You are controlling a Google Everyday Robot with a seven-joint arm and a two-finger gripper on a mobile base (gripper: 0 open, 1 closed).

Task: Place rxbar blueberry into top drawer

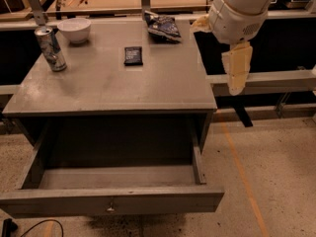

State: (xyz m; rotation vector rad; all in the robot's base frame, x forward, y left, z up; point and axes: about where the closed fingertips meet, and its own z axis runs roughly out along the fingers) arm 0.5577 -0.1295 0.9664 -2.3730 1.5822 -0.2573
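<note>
Hanging just beyond the table's right edge, near the far right corner, the hand (236, 69) points downward in the camera view, a cream-coloured piece below the arm's white rounded wrist. It holds nothing, and it is fully open.

The rxbar blueberry (133, 55) lies flat on the grey table (98, 90), toward the far edge and a little right of the middle, well apart from the hand. A crumpled blue-and-white chip bag (163, 26) sits at the far edge, to the right of the bar and closer to the far right corner. A white bowl (74, 29) stands near the far left corner, with an upright silver drink can (51, 48) just beside it along the left edge.

Below the table's near edge the top drawer (153, 200) is pulled fully open toward the camera; its inside shows nothing in it, and a small metal knob (110, 209) sits at the centre of its long front panel. A dark cable (37, 225) curls on the speckled floor at the lower left.
</note>
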